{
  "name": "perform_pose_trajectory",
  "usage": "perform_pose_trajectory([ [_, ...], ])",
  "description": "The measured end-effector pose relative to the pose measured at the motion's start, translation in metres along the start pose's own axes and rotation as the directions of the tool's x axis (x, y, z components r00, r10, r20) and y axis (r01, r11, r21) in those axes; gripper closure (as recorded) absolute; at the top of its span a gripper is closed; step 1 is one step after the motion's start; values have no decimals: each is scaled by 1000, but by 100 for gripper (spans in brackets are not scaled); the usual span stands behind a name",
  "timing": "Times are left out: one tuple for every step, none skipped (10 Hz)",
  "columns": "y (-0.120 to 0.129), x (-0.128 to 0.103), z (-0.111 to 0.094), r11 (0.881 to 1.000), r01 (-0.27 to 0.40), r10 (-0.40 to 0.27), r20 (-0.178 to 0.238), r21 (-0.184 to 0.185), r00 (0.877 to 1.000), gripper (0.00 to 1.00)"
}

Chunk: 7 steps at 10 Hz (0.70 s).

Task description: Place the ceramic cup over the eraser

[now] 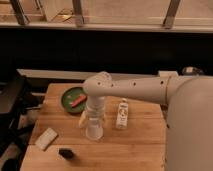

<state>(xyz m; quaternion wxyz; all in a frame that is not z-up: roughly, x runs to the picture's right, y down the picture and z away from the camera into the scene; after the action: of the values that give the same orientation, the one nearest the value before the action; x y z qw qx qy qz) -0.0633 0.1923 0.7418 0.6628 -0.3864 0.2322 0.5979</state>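
Note:
The white ceramic cup (94,132) stands on the wooden table (140,145), wider end down. My gripper (92,122) hangs straight down over it from the pale arm that reaches in from the right. The gripper is open, and its fingers (82,120) straddle the cup's upper part, which they hide. The eraser (66,153), a small dark lump, lies near the table's front edge. It is left of and nearer than the cup, apart from both the cup and the gripper.
A small white-labelled bottle (122,114) stands just right of the cup. A green plate (70,102) holding a red-orange item sits behind the cup at the left. A pale flat block (46,138) lies at the front left. Dark equipment borders the table's left side.

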Motion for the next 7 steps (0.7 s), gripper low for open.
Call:
perform_pose_trajectory([
  [0, 2, 9, 1000, -11, 11, -24, 1, 1000, 20],
  [0, 3, 14, 1000, -15, 15, -35, 2, 999, 22],
  [-2, 2, 20, 1000, -22, 22, -46, 3, 999, 31],
  [-4, -1, 23, 1000, -28, 29, -51, 8, 998, 42],
  [-6, -5, 24, 999, -39, 39, -49, 6, 998, 52],
  [-7, -10, 24, 999, -41, 42, -41, 6, 998, 60],
  [-8, -15, 23, 999, -44, 44, -31, 8, 999, 72],
])
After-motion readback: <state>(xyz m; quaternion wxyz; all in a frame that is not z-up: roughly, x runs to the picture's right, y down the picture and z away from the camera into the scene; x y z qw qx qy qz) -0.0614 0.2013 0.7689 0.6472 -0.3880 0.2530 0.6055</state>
